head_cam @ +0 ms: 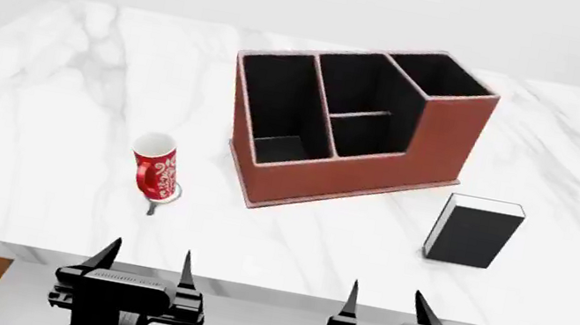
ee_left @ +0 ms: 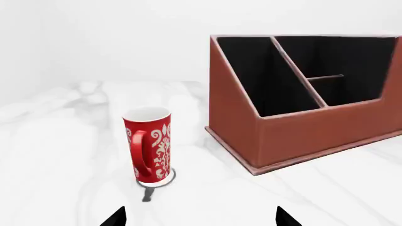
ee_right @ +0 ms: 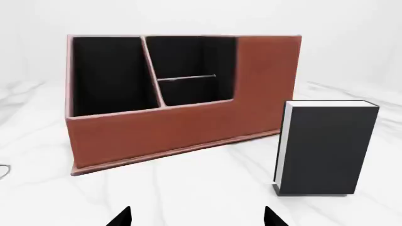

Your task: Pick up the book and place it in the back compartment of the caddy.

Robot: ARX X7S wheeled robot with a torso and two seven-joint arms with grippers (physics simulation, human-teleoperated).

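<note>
Left to right in the head view: your left gripper (head_cam: 149,256) sat at the near table edge, jaws apart, nothing between them. Just beyond it stood the red mug (head_cam: 154,165), upright on the marble table (head_cam: 25,107), handle toward the camera in the left wrist view. That arm had nothing to do with the book from where it was.

Centre: the caddy (head_cam: 311,180) stood angled on the table, its tall square cell at the far right corner, the long narrow cell on its left side. The back compartment (head_cam: 354,84) was the black-lined cell behind the low partition, in the middle of the caddy; it looked empty, as did the other cells as far as you could see into them.

Right: the book (head_cam: 474,233) stood upright on its bottom edge, black cover facing you, white page edges along its left side and top. It was just beside the caddy's right front corner, apart from it, not touching. Its long axis ran vertical.

Your right gripper (head_cam: 384,297) was also released, fingers spread, holding nothing. The book lay ahead of it and slightly to its right, near; in the right wrist view the book (ee_right: 326,147) sat off to one side of the fingertips, not between them.

So the right arm was clearly the nearer one. Judgement: the reach needed a forward move with a small shift right, jaws closing across the book's thin dimension. Standing upright, it could tip if nudged on the cover.
</note>
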